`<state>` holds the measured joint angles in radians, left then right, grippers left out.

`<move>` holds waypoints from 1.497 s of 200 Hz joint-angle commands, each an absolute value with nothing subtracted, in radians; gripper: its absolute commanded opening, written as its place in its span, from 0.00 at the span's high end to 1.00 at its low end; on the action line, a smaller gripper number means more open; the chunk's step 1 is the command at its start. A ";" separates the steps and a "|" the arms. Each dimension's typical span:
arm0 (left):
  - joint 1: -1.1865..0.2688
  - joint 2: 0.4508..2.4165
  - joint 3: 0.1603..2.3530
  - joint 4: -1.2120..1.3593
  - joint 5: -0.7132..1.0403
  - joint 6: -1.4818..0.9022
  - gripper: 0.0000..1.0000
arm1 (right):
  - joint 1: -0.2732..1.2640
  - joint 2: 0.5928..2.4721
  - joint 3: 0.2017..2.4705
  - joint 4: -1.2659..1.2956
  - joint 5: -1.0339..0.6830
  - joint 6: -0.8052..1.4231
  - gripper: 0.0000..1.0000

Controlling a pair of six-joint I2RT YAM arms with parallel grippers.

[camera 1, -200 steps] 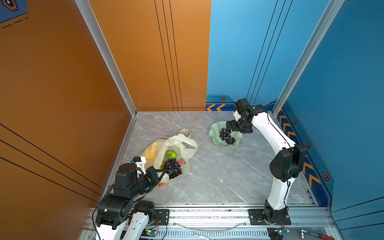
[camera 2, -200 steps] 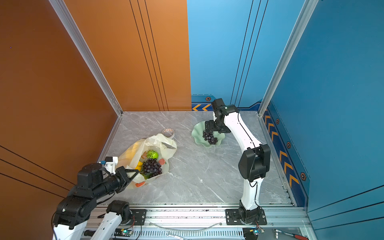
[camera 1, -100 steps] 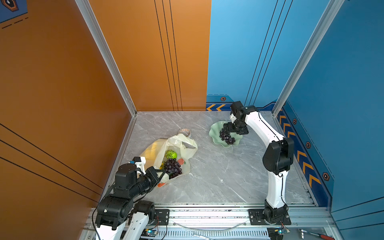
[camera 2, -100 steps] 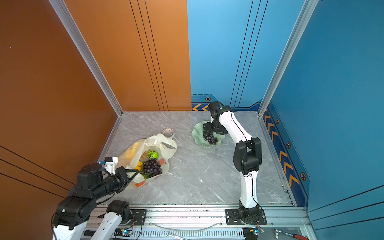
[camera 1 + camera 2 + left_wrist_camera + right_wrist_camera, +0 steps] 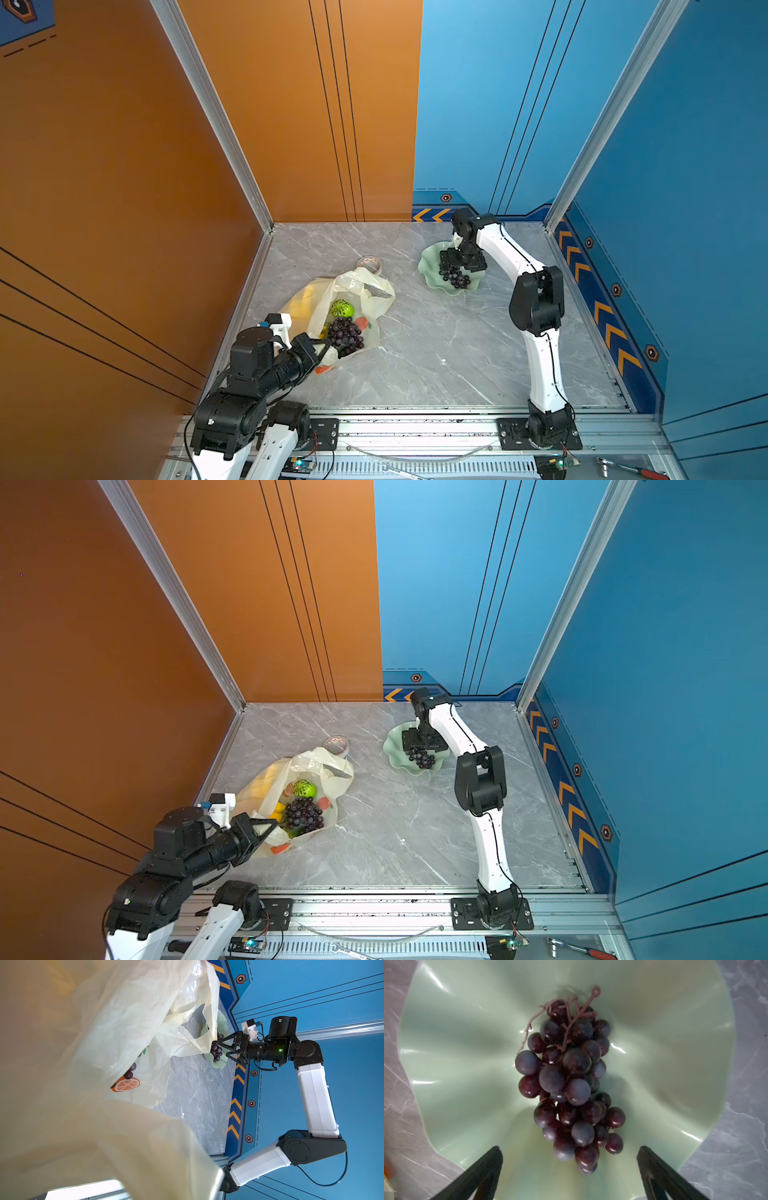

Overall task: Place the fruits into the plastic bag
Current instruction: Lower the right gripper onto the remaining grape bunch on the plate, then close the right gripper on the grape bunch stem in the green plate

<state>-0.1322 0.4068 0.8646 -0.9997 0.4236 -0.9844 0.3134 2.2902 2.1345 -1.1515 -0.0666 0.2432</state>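
Noted left gripper point(image 5: 322, 347) at lower left, pressed together on the near rim of the plastic bag point(image 5: 307, 303), lying open left of centre with grapes point(image 5: 345, 334), green ball point(image 5: 342, 308) and yellow fruit point(image 5: 277, 807) inside. Recorded tape roll point(image 5: 370, 264) just behind the bag. Found second grape bunch point(image 5: 456, 277) in the green dish point(image 5: 428, 266) right of centre, with right gripper point(image 5: 570, 1150) spread wide either side of it.

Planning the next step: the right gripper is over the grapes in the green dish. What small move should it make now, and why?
Probably lower the right gripper and close on the grapes: its jaws stand open above the bunch, which lies loose in the green dish, while the left gripper pinches the plastic bag open.
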 commanded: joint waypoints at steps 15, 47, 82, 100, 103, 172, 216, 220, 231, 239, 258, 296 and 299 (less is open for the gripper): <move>-0.135 0.399 0.886 -1.023 0.432 -0.977 1.00 | 0.318 2.352 2.204 -1.160 -0.049 0.251 0.01; -0.135 0.412 0.891 -1.031 0.431 -0.973 1.00 | 0.318 2.405 2.256 -1.160 -0.018 0.252 0.03; -0.135 0.429 0.909 -1.056 0.431 -0.959 1.00 | 0.318 2.450 2.290 -1.158 0.002 0.252 0.04; -0.135 0.433 0.917 -1.069 0.429 -0.954 1.00 | 0.318 2.460 2.290 -1.152 0.006 0.252 0.05; -0.135 0.434 0.917 -1.070 0.429 -0.953 1.00 | 0.318 2.462 2.290 -1.151 0.006 0.253 0.05; -0.135 0.433 0.940 -1.108 0.422 -0.948 1.00 | 0.327 2.506 2.293 -1.126 0.003 0.262 0.07; -0.134 0.424 0.943 -1.133 0.421 -0.943 1.00 | 0.337 2.527 2.294 -1.118 0.008 0.262 0.07; -0.135 0.423 0.943 -1.132 0.420 -0.943 1.00 | 0.339 2.528 2.293 -1.118 0.009 0.262 0.07; -0.135 0.424 0.943 -1.136 0.421 -0.942 1.00 | 0.342 2.531 2.290 -1.118 0.012 0.262 0.07; -0.135 0.424 0.943 -1.136 0.421 -0.942 1.00 | 0.344 2.531 2.290 -1.118 0.016 0.262 0.07; -0.135 0.426 0.943 -1.136 0.422 -0.940 1.00 | 0.347 2.536 2.290 -1.118 0.026 0.259 0.07; -0.135 0.430 0.943 -1.136 0.423 -0.935 1.00 | 0.339 2.539 2.284 -1.118 0.026 0.266 0.13; -0.135 0.431 0.942 -1.136 0.423 -0.934 1.00 | 0.339 2.539 2.284 -1.119 0.026 0.267 0.14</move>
